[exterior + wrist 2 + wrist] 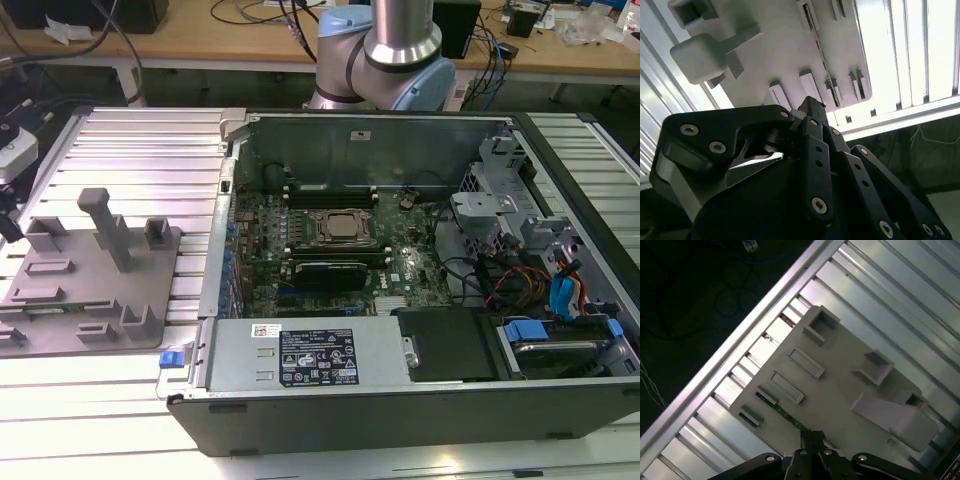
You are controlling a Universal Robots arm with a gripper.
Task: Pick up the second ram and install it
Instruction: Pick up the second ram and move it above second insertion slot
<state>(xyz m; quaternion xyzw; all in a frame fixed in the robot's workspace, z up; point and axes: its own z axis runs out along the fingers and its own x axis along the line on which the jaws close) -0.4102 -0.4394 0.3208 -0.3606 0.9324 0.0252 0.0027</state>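
One pick-up is in hand: the second ram [782,411] sits in a slot of the grey tray [840,390], and the tool [812,436] hovers just above it, pressed together and empty. I judge you'd need it spread before descending.

Ribbed aluminium table [130,140]. Grey slotted tray [100,295] lies flat on it at the exterior view's left. Open computer case [400,410] sits just beside it, right.
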